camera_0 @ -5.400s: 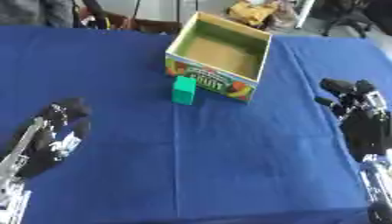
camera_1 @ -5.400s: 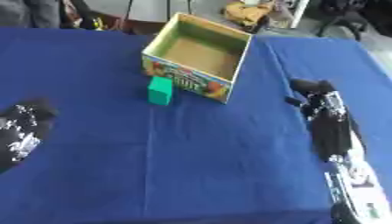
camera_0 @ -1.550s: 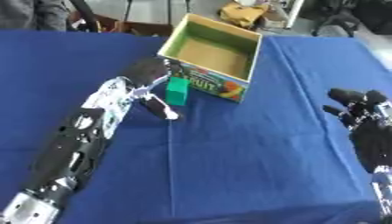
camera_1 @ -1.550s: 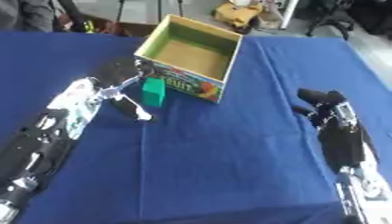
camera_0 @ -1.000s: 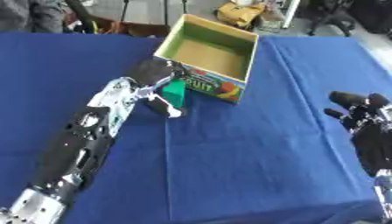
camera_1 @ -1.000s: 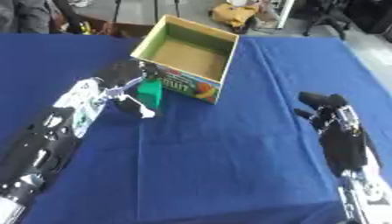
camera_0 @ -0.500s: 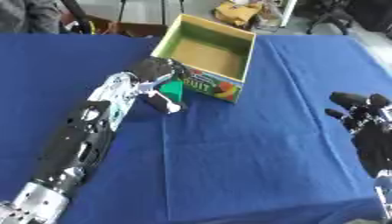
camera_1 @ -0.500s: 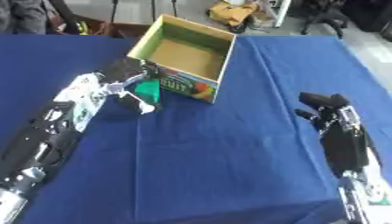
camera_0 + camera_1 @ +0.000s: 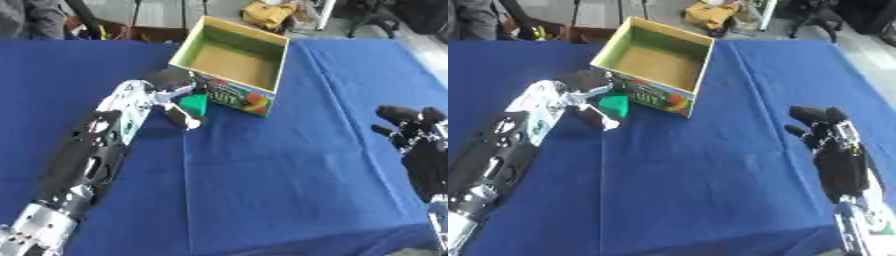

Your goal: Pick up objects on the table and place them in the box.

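Observation:
A small green block (image 9: 193,103) lies on the blue table against the near left corner of the box (image 9: 241,97). The box is open cardboard with a colourful printed front wall, and its inside shows nothing. My left arm reaches in from the lower left. My left hand (image 9: 168,86) is at the block, fingers curled over its far side and thumb along its near side. At the right edge my right hand (image 9: 824,125) rests open, well clear of the box.
The blue cloth (image 9: 280,175) covers the whole table and runs to the far edge behind the box. Past that edge a yellow object (image 9: 271,12) and dark chair legs stand on the floor.
My left hand has come in from the lower left to the green block and stayed open round it. The block has stayed beside the box. My right hand has held still.

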`<action>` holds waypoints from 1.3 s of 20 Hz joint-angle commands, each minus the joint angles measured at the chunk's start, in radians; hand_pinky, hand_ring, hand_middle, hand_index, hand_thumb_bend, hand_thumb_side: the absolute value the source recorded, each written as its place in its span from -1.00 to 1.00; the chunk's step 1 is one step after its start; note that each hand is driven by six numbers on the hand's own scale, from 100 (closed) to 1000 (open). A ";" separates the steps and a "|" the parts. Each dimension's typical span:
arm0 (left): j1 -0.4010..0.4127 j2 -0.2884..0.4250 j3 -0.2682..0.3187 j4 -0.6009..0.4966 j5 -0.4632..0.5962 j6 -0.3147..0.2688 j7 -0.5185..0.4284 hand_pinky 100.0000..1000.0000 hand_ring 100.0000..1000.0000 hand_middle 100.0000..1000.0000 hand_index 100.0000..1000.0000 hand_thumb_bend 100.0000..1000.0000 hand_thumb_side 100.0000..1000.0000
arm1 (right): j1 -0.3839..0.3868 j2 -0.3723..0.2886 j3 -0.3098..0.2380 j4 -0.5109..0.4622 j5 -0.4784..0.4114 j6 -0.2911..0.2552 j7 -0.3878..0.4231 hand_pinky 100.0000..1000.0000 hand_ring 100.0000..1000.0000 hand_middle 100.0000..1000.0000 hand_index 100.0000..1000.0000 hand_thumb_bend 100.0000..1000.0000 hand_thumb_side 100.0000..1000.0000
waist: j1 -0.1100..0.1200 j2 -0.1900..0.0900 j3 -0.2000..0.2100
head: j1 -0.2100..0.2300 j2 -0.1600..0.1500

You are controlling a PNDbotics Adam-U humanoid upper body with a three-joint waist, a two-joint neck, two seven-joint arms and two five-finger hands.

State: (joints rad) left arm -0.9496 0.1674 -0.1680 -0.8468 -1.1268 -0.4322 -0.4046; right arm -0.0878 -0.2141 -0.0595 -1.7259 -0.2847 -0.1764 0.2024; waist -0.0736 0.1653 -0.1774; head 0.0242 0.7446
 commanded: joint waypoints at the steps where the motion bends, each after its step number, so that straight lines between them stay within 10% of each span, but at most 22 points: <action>1: -0.025 0.017 0.012 -0.004 0.026 -0.015 -0.034 0.49 0.37 0.25 0.69 0.04 -0.66 | -0.010 -0.014 -0.002 -0.007 -0.006 -0.003 0.003 0.63 0.79 0.50 0.45 -1.00 0.79 | 0.002 -0.014 -0.002 | 0.000 -0.008; 15: -0.022 0.037 0.027 -0.024 0.151 -0.008 -0.082 -0.04 -0.31 0.12 0.64 -0.83 -1.00 | -0.011 -0.015 -0.006 -0.006 -0.007 -0.004 0.004 0.63 0.79 0.50 0.45 -1.00 0.79 | 0.003 -0.015 0.002 | -0.008 -0.007; 26: -0.072 0.094 0.024 -0.128 0.279 0.029 -0.098 -0.22 -0.48 0.09 0.62 -0.86 -1.00 | -0.009 -0.018 -0.008 -0.005 -0.007 -0.004 0.004 0.63 0.79 0.50 0.45 -1.00 0.78 | 0.008 -0.018 0.000 | -0.012 -0.012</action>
State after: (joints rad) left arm -0.9914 0.2389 -0.1527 -0.9410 -0.8621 -0.4096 -0.5044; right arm -0.0880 -0.2142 -0.0613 -1.7200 -0.2879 -0.1780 0.2044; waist -0.0680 0.1645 -0.1757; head 0.0147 0.7441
